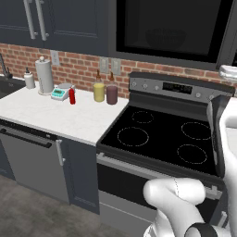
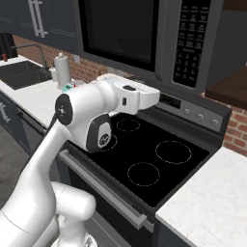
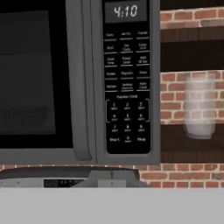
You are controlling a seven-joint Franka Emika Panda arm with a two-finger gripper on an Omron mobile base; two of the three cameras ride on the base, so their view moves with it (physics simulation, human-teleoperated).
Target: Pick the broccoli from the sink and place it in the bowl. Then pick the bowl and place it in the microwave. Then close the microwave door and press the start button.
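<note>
The microwave (image 2: 144,34) hangs above the stove with its door (image 1: 171,25) shut. Through the door's dark glass (image 3: 35,74) a faint round bowl (image 1: 164,37) shows inside. The broccoli is hidden. In the hand view the keypad (image 3: 127,83) is straight ahead, the display reads 4:10, and the Start button (image 3: 114,139) is in its bottom row. My white hand (image 2: 142,99) hovers out in front of the microwave, at about the keypad's height, with its jaws shut and nothing seen in them. The black sink (image 2: 21,72) lies far to the left.
The black stove (image 1: 162,134) lies under my arm. On the left counter (image 1: 60,115) stand a paper towel roll (image 1: 45,76), a red bottle (image 1: 72,96), a yellow bottle (image 1: 99,91) and a dark bottle (image 1: 112,95). A translucent jar (image 3: 199,109) sits on a shelf right of the microwave.
</note>
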